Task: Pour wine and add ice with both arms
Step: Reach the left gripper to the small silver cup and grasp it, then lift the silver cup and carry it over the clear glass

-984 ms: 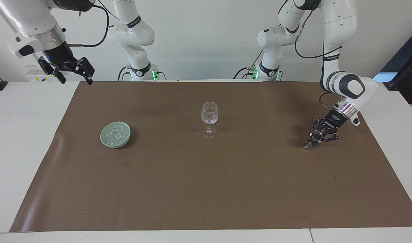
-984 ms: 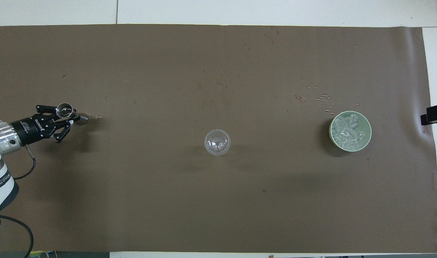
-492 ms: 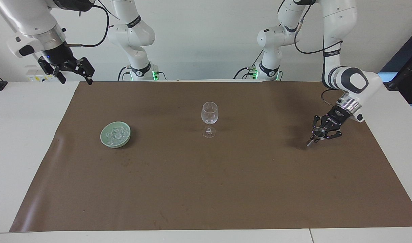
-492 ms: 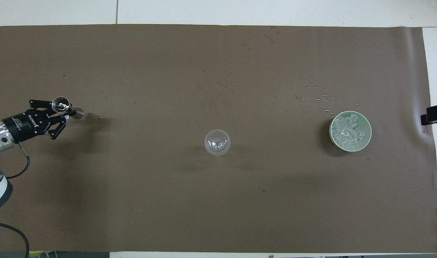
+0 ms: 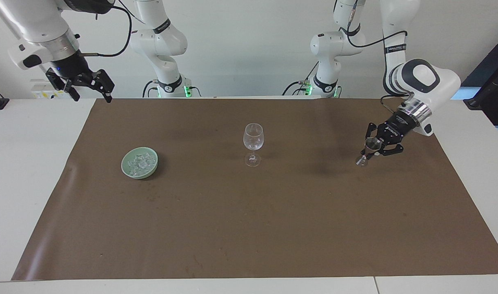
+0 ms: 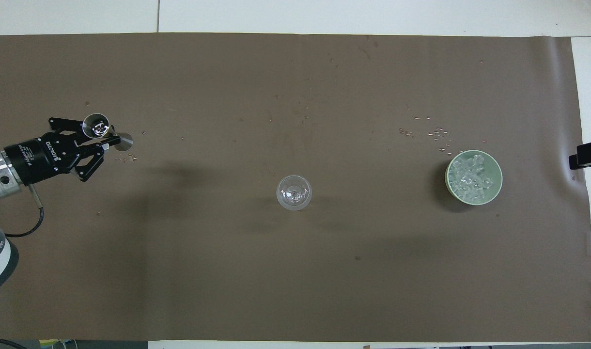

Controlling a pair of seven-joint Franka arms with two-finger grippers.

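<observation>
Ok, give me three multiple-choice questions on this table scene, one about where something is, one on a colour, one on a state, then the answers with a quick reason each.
1. Where is the ice?
A. In the bowl
B. In the wine glass
C. Loose on the brown mat

2. What colour is the bowl?
A. Red
B. Pale green
C. Black

3. What is the left claw doing?
A. Resting open on the mat
B. Gripping the wine glass
C. Holding a small metal measuring cup in the air

Answers:
1 A, the clear cubes are heaped inside the bowl.
2 B, its rim and wall are pale green.
3 C, the metal cup sits between the claw's fingers above the mat, and the wine glass stands alone.
</observation>
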